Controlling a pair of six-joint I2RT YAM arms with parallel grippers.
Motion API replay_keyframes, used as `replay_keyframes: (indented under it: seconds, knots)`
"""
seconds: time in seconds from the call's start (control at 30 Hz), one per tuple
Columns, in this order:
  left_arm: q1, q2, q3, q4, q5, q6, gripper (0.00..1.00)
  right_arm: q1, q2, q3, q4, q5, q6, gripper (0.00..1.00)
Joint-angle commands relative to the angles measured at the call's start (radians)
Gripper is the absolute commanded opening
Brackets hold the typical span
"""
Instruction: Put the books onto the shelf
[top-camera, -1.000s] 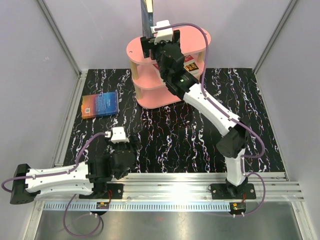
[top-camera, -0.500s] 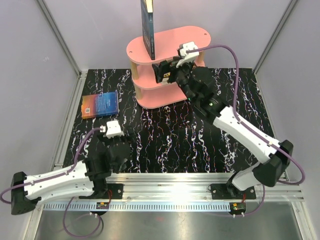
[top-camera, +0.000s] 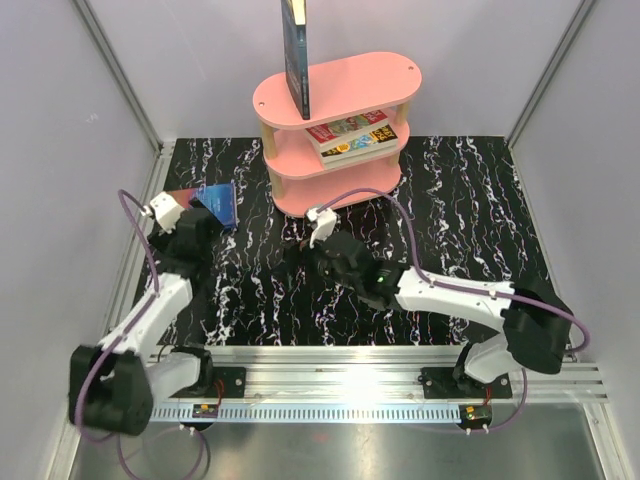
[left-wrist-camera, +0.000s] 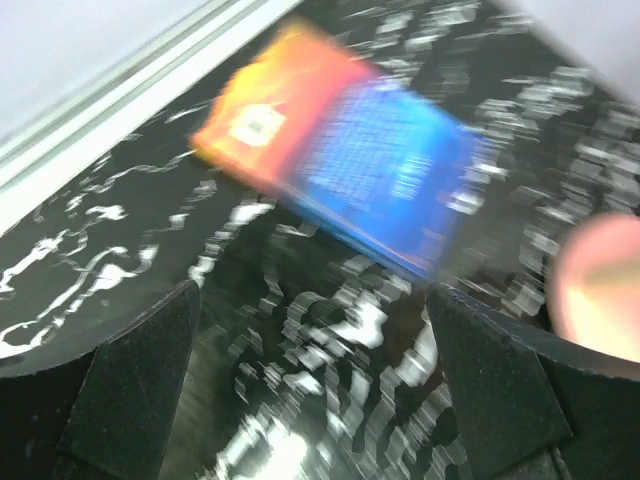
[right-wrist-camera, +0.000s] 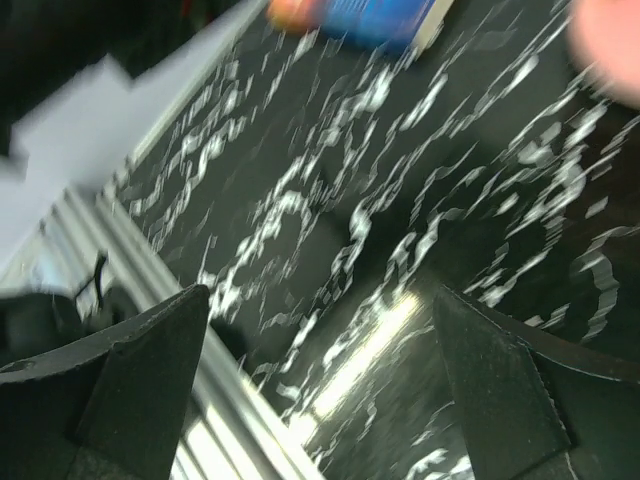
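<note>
Flat on the marbled counter (top-camera: 450, 220), left of the pink shelf (top-camera: 390, 75): blue-orange book (left-wrist-camera: 340, 160). Left gripper (left-wrist-camera: 318, 380) spread wide, empty, just short of it; best to straddle the edges squarely before closing. Right gripper (right-wrist-camera: 320, 380) open, empty.

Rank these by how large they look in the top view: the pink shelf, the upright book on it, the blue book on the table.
1. pink shelf
2-3. upright book and blue book: unranked; the upright one stands nearer the camera, the flat one is partly hidden.
</note>
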Motion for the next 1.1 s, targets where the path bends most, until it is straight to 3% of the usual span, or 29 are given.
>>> replay_keyframes:
  seconds: [0.0,0.13,0.27,0.37,0.43,0.63,0.87,1.07]
  knots:
    - [0.204,0.133,0.047,0.163,0.265,-0.072,0.99,0.037,0.045,0.06,0.032,-0.03,0.089,1.0]
    - [0.324,0.342,0.16,0.255,0.369,-0.082,0.99,0.042,0.053,0.045,0.016,-0.05,0.101,1.0]
    - [0.333,0.599,0.408,0.321,0.38,-0.086,0.99,0.047,0.021,0.005,-0.004,-0.051,0.11,1.0]
    - [0.333,0.837,0.634,0.223,0.371,-0.088,0.99,0.05,0.0,-0.036,-0.018,-0.048,0.13,1.0]
    - [0.336,0.999,0.861,0.128,0.372,-0.082,0.99,0.053,-0.028,-0.07,-0.027,-0.036,0.143,1.0]
    - [0.376,1.247,1.34,-0.122,0.456,-0.054,0.99,0.054,-0.093,-0.137,-0.039,0.025,0.147,1.0]
    - [0.416,1.324,1.429,-0.326,0.503,-0.091,0.98,0.054,-0.109,-0.127,-0.048,0.052,0.124,1.0]
    - [0.445,1.33,1.375,-0.358,0.582,-0.144,0.96,0.054,-0.168,-0.162,-0.05,0.082,0.124,1.0]
